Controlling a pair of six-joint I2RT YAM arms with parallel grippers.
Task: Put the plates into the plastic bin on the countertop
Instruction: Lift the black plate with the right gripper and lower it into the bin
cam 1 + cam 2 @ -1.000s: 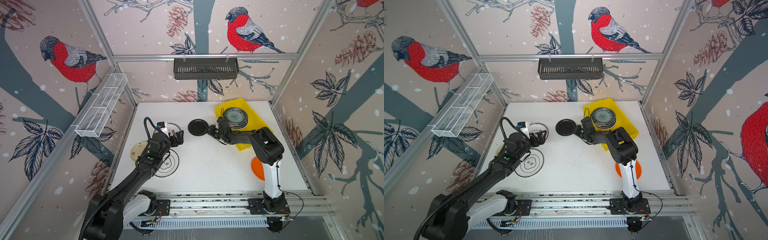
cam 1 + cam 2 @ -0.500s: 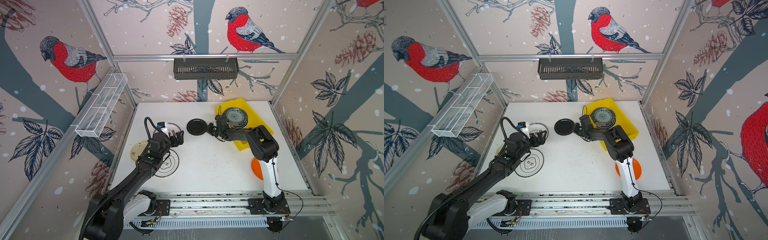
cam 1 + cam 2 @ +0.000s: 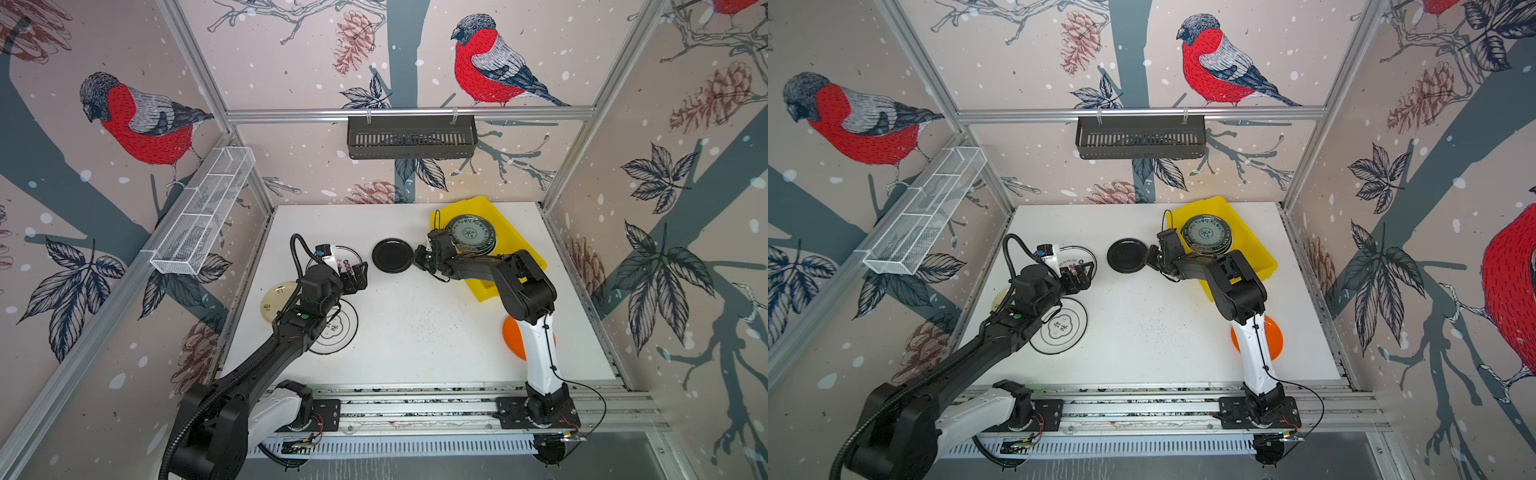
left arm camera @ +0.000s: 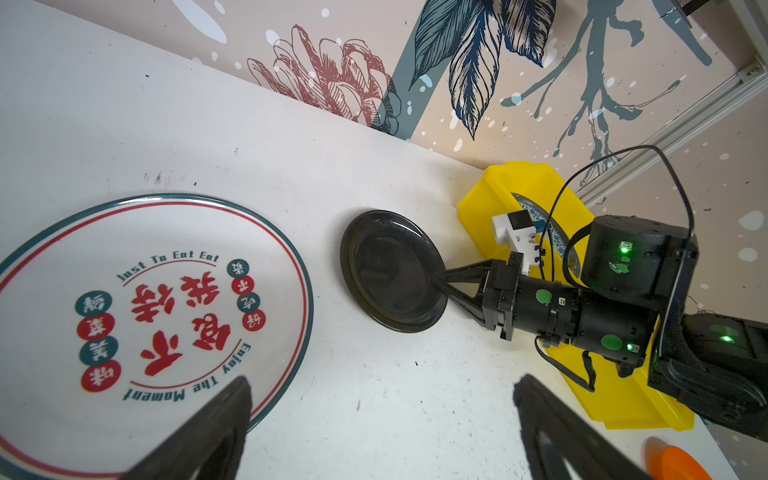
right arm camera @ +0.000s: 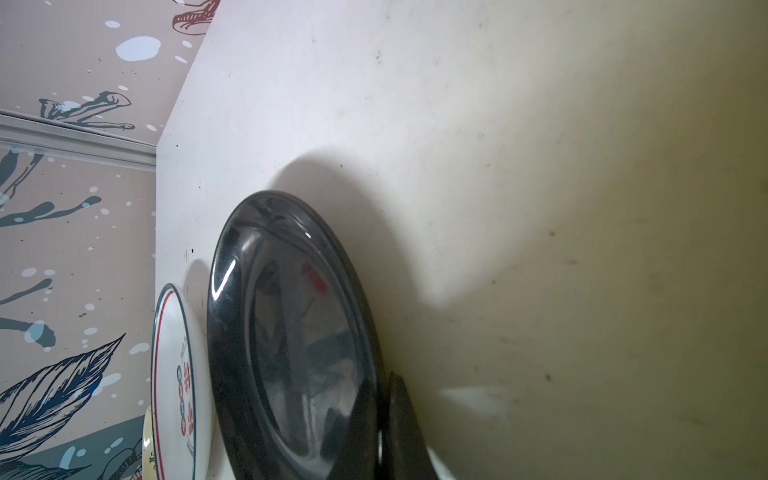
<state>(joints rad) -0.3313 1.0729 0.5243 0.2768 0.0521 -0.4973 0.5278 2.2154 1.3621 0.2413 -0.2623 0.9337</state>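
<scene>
Since a second ago the right claw (image 3: 414, 255) has been clamped on the right rim of the black plate (image 3: 390, 255), upper centre, just left of the yellow bin (image 3: 521, 249). The left claw (image 3: 354, 277) is held apart; bare counter (image 3: 419, 332) lies below.

We are looking into a robotics lab cell: aluminium frame (image 3: 407, 112), bullfinch-printed wall panels (image 3: 291, 54), robot arms (image 3: 536, 353) bolted to a base rail (image 3: 415, 405).
</scene>
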